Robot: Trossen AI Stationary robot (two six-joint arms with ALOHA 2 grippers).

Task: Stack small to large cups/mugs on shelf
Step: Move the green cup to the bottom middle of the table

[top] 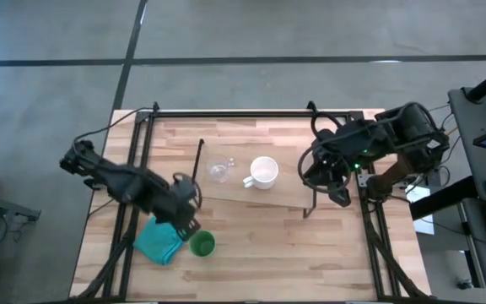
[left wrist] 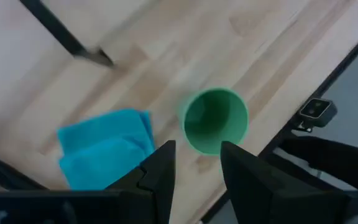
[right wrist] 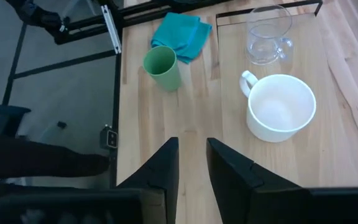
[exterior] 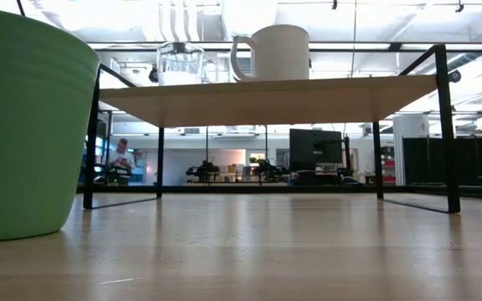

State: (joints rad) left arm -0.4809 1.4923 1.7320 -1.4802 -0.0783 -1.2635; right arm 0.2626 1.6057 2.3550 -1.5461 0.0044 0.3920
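Observation:
The green cup (top: 202, 245) stands upright on its base on the tabletop near the front, next to the teal cloth; it also shows in the low view (exterior: 23, 125). My left gripper (left wrist: 194, 163) is open above the table, just short of the green cup (left wrist: 215, 120), touching nothing. The clear glass cup (top: 218, 171) and the white mug (top: 264, 171) stand upright side by side on the shelf (top: 289, 190). My right gripper (right wrist: 192, 160) is open and empty at the shelf's right end, its fingers pointing toward the white mug (right wrist: 280, 107).
The teal folded cloth (top: 159, 241) lies on the table left of the green cup. The shelf's black wire legs (exterior: 452, 125) stand on the tabletop. The table's black frame rails (top: 133, 169) run along both sides. A person (exterior: 122, 159) sits far behind the table.

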